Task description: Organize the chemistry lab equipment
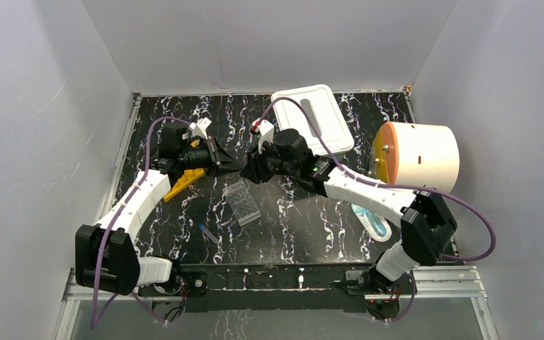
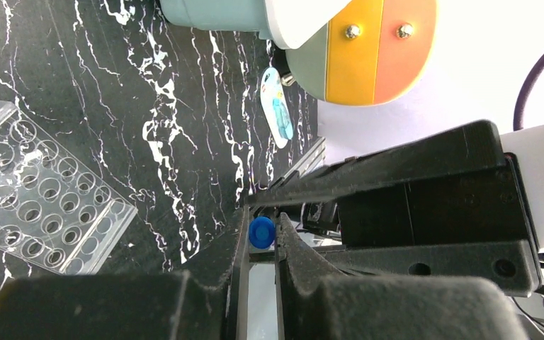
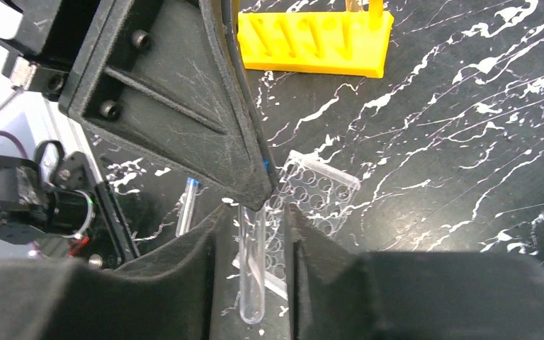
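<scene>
My left gripper [image 1: 232,164] [image 2: 261,239] is shut on the blue cap [image 2: 261,231] of a clear tube [image 3: 252,283] and holds it above the table's middle. My right gripper [image 1: 248,168] [image 3: 256,219] meets it from the right. Its fingers stand either side of the tube's body with a gap on both sides, so it is open. The clear well plate [image 1: 241,200] [image 2: 35,205] [image 3: 320,190] lies flat below them. The yellow test-tube rack [image 1: 183,184] [image 3: 312,46] lies under the left arm. Another blue-capped tube [image 1: 209,234] [image 3: 187,205] lies on the table near the front.
A white lidded box [image 1: 312,118] sits at the back. A white cylinder with an orange face [image 1: 418,156] [image 2: 368,49] lies at the right. A pale blue packet [image 1: 372,219] [image 2: 278,117] lies under the right arm. Grey walls enclose the black marbled table [image 1: 297,227].
</scene>
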You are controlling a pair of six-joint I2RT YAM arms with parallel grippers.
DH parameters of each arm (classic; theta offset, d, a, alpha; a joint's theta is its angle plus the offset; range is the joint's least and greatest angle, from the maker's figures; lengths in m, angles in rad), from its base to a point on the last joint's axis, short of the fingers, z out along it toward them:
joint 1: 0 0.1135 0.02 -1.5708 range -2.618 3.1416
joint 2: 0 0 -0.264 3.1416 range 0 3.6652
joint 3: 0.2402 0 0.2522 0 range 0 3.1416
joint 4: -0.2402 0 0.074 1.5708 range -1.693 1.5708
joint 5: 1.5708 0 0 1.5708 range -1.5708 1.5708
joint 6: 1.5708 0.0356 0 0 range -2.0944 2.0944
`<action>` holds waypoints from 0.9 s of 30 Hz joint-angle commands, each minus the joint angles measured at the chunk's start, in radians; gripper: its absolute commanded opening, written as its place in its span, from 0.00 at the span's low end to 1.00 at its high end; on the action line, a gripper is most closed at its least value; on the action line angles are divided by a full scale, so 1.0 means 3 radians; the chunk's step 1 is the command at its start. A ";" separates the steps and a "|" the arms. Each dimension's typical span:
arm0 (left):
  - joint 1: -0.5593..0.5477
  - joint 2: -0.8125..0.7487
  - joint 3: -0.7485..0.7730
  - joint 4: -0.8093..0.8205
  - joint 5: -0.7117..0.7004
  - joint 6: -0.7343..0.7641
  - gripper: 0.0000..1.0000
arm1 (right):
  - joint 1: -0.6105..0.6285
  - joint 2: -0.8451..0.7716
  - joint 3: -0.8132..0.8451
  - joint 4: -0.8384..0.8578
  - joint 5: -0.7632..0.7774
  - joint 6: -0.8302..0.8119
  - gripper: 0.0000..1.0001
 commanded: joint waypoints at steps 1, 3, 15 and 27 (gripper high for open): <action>-0.0006 -0.0080 0.0150 -0.0262 -0.0058 0.0183 0.00 | -0.0022 -0.0006 0.0111 0.0069 0.0036 0.0045 0.50; -0.0006 -0.0129 0.0193 -0.0354 -0.0275 0.0288 0.00 | -0.0024 -0.0047 0.0086 0.0059 0.0055 0.0051 0.61; -0.0188 -0.0564 0.0080 -0.0609 -0.2033 0.1271 0.00 | -0.0076 -0.0279 -0.0076 -0.0281 0.0607 0.0019 0.72; -0.1006 -0.0539 -0.0048 -0.0440 -0.3382 0.1840 0.00 | -0.0141 -0.0239 -0.0225 -0.0386 0.0944 0.0294 0.72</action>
